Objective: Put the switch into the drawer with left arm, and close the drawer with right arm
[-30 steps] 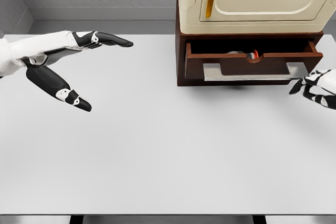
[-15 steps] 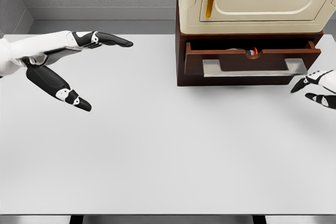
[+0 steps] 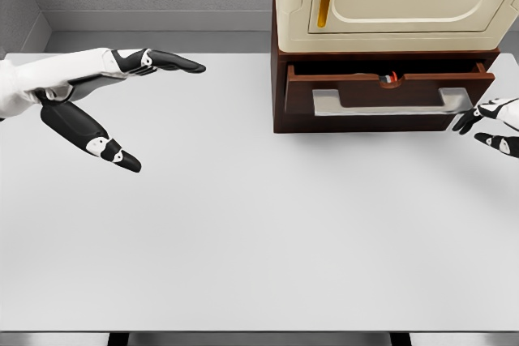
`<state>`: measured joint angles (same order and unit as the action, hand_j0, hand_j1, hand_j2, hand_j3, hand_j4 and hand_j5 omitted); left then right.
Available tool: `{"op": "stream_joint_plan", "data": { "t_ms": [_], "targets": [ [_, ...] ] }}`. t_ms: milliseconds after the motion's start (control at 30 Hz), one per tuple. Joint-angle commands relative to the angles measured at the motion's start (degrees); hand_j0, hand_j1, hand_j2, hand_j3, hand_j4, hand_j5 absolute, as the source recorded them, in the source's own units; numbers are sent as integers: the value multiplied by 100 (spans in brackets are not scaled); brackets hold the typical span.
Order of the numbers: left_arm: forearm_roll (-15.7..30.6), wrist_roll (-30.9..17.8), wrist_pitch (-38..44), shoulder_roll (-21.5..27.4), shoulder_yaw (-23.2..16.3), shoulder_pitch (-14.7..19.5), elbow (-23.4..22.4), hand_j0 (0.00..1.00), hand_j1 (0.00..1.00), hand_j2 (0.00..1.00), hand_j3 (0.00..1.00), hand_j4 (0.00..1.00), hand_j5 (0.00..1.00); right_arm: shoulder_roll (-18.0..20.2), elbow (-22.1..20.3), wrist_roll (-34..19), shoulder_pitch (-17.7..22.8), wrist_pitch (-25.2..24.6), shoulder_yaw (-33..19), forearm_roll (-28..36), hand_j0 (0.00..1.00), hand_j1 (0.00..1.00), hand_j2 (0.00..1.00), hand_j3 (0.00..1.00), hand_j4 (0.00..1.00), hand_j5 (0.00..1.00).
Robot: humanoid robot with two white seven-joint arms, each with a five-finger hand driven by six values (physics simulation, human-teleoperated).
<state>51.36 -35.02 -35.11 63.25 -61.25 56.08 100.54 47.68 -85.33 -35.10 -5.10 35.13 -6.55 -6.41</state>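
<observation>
Fingers (image 3: pixel 166 61) of my left hand (image 3: pixel 97 99) are stretched out straight and spread wide from the thumb, holding nothing, hovering over the left part of the white table (image 3: pixel 243 232). Moving right, I see the brown cabinet (image 3: pixel 280 111) standing at the far edge of the table, with a cream box (image 3: pixel 389 6) on top of it. Its drawer (image 3: pixel 389 95) sticks out only slightly, a pale grey handle (image 3: pixel 381 104) across its front. Just behind the notch in the drawer's top edge I can make out the switch (image 3: pixel 392 79), a small red and grey bit lying inside. At the far right edge my right hand (image 3: pixel 495 123) shows partly, fingers loosely parted and empty, their tips just beside the handle's right end.
</observation>
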Motion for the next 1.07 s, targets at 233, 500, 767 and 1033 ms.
{"op": "stream_joint_plan", "data": {
  "t_ms": [233, 500, 767, 1033],
  "targets": [
    [50, 2, 13, -6, 7, 0, 0, 100, 100, 100, 100, 100, 100, 5, -1, 10, -220, -13, 338, -10, 55, 55, 55, 55, 55, 55],
    [50, 2, 13, -14, 7, 0, 0, 100, 100, 100, 100, 100, 100, 13, 8, 10, -343, -13, 356, -45, 56, 56, 56, 56, 56, 56],
    [59, 2, 13, -23, -10, -9, 18, 100, 100, 100, 100, 100, 100, 49, -546, 10, -431, -13, 1402, -159, 100, 100, 100, 100, 100, 100],
    [50, 2, 11, -14, -10, -44, 18, 100, 100, 100, 100, 100, 100, 57, -546, 10, -457, -13, 1472, -168, 100, 100, 100, 100, 100, 100]
  ]
}}
